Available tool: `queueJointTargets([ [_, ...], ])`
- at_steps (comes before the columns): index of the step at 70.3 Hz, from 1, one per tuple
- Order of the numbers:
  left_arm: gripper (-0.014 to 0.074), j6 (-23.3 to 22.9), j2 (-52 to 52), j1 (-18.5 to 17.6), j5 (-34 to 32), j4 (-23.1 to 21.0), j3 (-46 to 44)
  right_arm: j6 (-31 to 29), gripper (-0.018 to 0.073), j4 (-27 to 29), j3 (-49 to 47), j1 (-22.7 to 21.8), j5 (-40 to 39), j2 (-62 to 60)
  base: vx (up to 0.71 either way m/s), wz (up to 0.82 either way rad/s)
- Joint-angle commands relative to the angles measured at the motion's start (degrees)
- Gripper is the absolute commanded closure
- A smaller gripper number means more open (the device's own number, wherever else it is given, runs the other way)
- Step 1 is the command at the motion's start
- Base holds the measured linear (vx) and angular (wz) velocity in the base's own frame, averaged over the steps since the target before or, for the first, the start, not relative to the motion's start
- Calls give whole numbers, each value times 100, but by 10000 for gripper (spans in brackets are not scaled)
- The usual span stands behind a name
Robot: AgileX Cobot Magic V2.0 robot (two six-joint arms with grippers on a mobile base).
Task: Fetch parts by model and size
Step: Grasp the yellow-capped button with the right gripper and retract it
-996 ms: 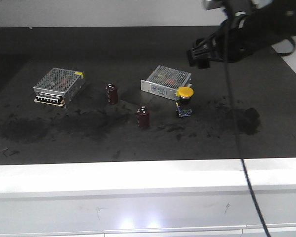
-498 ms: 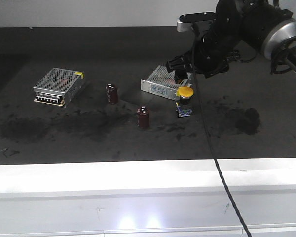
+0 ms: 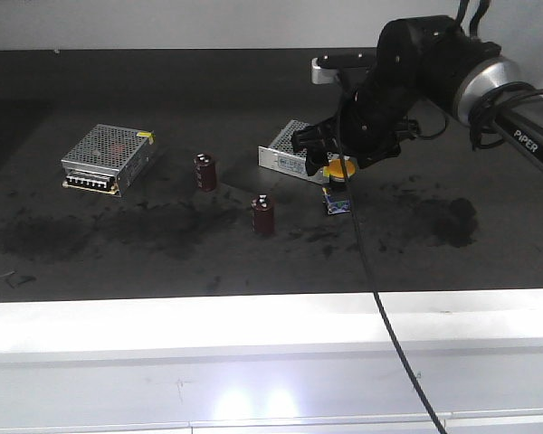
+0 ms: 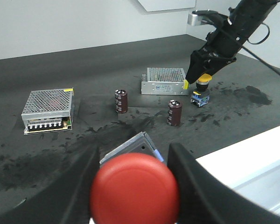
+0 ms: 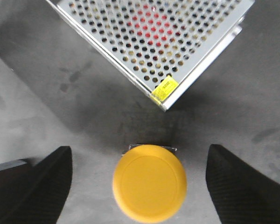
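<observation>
Right end effector (image 5: 139,184) spread astride yellow button (image 5: 149,188); I'd lower straight, grip base, clear metal box (image 5: 154,42) corner. Left end effector (image 4: 135,189) pinches red button (image 4: 135,184).

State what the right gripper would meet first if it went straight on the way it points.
Probably the yellow-capped push-button switch, centred between the right gripper's open fingers; depth is unclear.

Front overview, low left-wrist, overhead right-wrist; yellow-capped switch (image 5: 149,182) shared.

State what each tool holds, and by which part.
Left tool grips the red button by its sides. Right tool holds nothing, open around the yellow button.
</observation>
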Motion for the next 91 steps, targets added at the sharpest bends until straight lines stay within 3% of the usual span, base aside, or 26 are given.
queueJointTargets([
  [1,603,-20,57,-29,-460,14,-139,32,26,-14,-188,-18,-106,-282,0,0],
  [16,603,-20,57,-29,-460,14,-139,80,161,-14,-188,-18,-95,-159,0,0],
  [34,603,-20,57,-29,-460,14,-139,142,575,-193,-182,-18,-100,-433,0,0],
  [46,603,-20,57,-29,-460,14,-139,-198,569,-313,-166,23,-9,-1036,0,0],
  [62,603,-20,57,-29,-460,14,-139,-227,568,-599,70,49,-214,-1896,0,0],
  [91,603,-20,57,-29,-460,14,-139,-65,568,-616,4299,36,-3003,-4915,0,0],
])
